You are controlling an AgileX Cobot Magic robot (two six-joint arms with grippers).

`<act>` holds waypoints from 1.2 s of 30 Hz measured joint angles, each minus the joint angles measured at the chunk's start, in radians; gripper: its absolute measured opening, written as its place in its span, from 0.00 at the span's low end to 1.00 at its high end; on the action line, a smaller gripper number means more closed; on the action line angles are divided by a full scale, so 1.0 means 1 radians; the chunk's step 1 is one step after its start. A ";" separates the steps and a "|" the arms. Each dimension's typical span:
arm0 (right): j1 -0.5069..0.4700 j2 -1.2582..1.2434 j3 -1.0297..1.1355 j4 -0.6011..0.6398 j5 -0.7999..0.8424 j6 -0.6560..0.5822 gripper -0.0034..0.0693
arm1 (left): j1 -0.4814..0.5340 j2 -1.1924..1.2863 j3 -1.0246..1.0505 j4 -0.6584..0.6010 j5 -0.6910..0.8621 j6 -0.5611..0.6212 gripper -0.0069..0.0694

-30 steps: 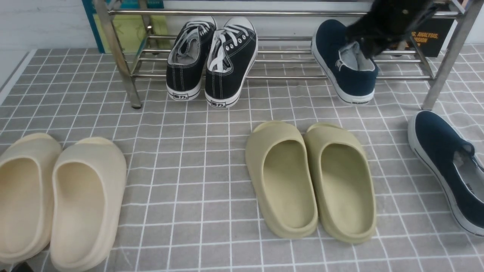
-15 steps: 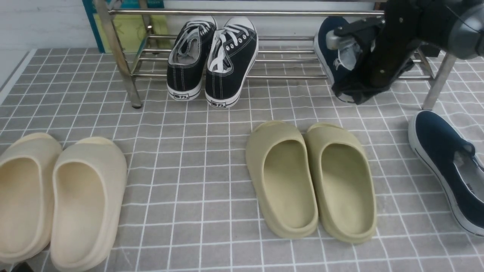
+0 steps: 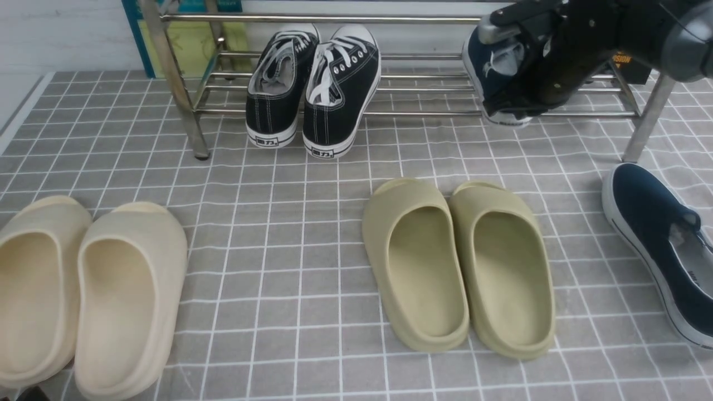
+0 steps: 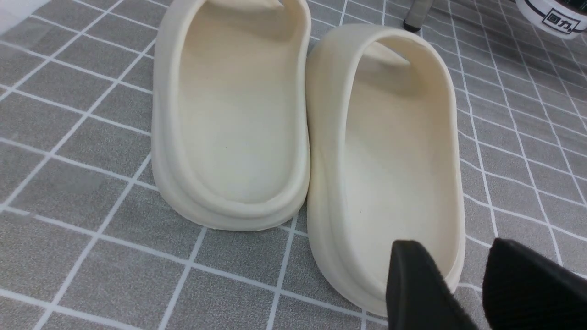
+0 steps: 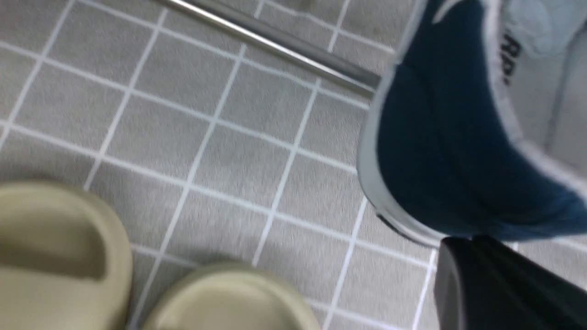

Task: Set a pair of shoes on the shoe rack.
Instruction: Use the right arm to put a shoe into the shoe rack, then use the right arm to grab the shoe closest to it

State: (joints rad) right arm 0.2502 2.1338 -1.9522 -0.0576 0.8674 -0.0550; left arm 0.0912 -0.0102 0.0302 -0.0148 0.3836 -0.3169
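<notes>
Navy canvas slip-on, white rubber sole, grey lining, print unreadable: on the chrome-tube shoe rack at 1 o'clock. Right claw at its heel; gripping or let go, can't tell. Second slip-on on the grid-pattern table, 4 o'clock. Black lace-ups: heel tabs read 回力. Left claw spread, empty, over a cream foam slide.
</notes>
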 joint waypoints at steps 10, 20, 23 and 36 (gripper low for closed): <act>0.000 -0.151 -0.045 0.105 0.360 -0.036 0.68 | 0.000 0.000 0.000 0.000 0.000 0.000 0.40; 0.000 -0.498 0.299 0.099 0.374 -0.033 0.72 | 0.000 0.000 0.000 0.000 0.000 0.000 0.40; -0.001 -0.605 0.468 0.084 0.375 -0.013 0.68 | 0.000 0.000 0.000 0.000 0.000 0.000 0.40; -0.176 -0.710 0.954 0.071 0.120 0.055 0.57 | 0.000 0.000 0.000 0.000 0.000 0.000 0.40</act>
State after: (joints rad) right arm 0.0746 1.4234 -0.9982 0.0133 0.9869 0.0000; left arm 0.0912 -0.0102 0.0302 -0.0148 0.3836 -0.3169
